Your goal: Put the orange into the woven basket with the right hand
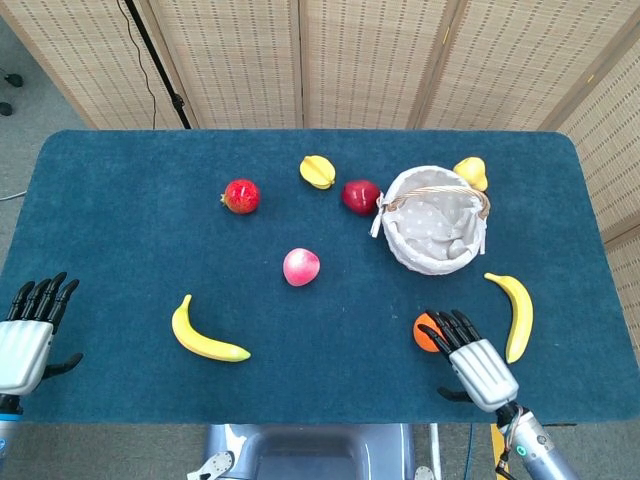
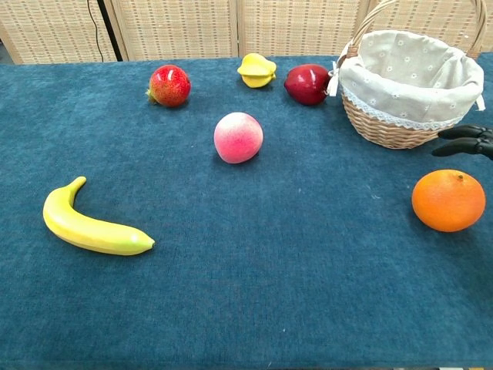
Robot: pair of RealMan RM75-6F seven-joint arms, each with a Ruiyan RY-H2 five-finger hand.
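Head view high overhead, chest view low and close, both sharing woven basket (image 1: pixel 435 233).
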